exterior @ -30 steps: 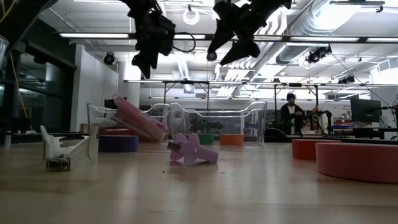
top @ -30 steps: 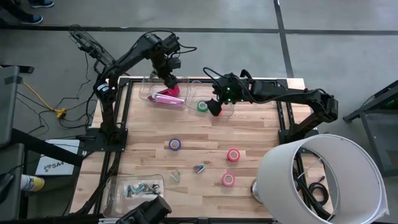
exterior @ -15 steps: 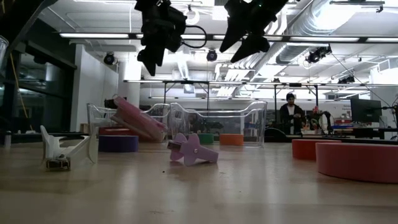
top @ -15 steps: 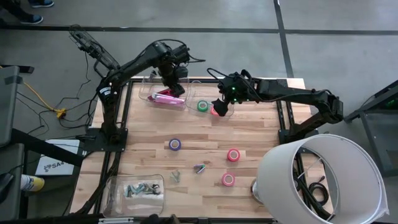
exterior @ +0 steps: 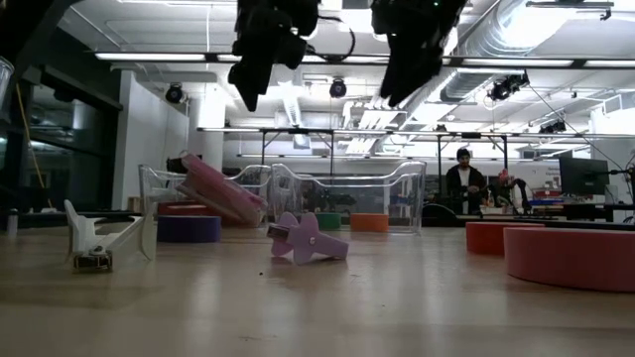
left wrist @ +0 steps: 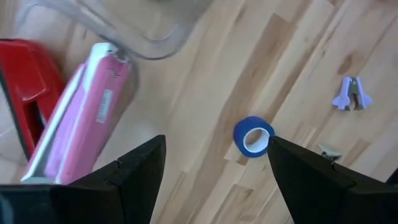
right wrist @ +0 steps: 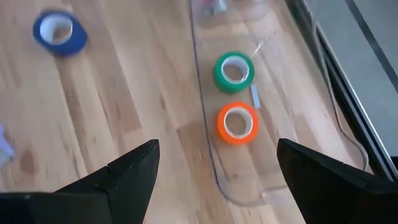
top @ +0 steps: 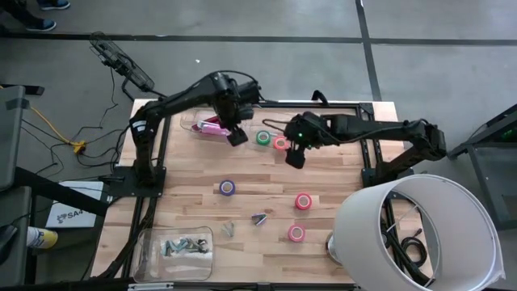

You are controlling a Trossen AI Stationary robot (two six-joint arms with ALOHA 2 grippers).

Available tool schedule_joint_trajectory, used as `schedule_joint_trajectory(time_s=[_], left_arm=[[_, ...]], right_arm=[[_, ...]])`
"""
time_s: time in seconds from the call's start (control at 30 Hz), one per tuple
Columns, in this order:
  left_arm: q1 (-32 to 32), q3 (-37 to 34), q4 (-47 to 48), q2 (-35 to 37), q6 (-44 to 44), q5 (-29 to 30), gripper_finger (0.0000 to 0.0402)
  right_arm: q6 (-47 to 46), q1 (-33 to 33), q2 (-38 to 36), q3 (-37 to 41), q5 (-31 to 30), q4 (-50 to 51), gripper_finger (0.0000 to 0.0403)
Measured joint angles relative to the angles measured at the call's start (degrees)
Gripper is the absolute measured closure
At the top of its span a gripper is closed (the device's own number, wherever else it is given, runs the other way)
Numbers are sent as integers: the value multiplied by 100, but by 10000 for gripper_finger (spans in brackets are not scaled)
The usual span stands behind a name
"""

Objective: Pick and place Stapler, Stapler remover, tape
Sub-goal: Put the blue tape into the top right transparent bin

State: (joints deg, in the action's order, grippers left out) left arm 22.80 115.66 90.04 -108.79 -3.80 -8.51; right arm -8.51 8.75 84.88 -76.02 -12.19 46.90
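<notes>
My left gripper (top: 236, 136) is open and empty, above the table just off the near edge of the clear tray (top: 194, 125) that holds a pink stapler (left wrist: 81, 118) and a red stapler (left wrist: 25, 87). My right gripper (top: 295, 156) is open and empty, near the second clear tray (right wrist: 205, 155), where a green tape roll (right wrist: 234, 71) and an orange-red roll (right wrist: 237, 122) lie flat. A purple-blue tape roll (top: 228, 187), two red-pink rolls (top: 303, 200) (top: 296, 233) and a purple stapler remover (top: 259, 218) lie on the wooden table. Both grippers also show high up in the low view (exterior: 253, 59) (exterior: 412, 55).
A grey stapler remover (top: 229, 229) lies beside the purple one. A clear tray (top: 178, 246) with several removers stands at the near left corner. A large white cylinder (top: 420, 234) stands at the near right. A person (exterior: 464, 183) stands far behind the table.
My left gripper has gone from above the stapler tray toward the table's right and near edges. My right gripper has drawn back from the tape tray toward the near edge. The orange-red roll now shows in the tray beside the green one.
</notes>
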Motion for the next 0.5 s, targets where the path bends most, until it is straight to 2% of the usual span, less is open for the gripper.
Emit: schedule_joint_trajectory(time_s=[0.1,0.17,0.3,0.5], left_arm=[[-225,-116,-32,117,-15,71,124],[-359,-337,3,287,-51,140,124],[-557,-1074,-195,713,-407,412,124],[-929,-2421,-882,1596,-1147,337,124]], right_arm=[[128,-80,-73,5,10,137,86],[220,-123,-236,201,106,-142,86],[7,-148,-827,1150,334,-1143,86],[-521,-144,-1745,2257,631,-2069,86]])
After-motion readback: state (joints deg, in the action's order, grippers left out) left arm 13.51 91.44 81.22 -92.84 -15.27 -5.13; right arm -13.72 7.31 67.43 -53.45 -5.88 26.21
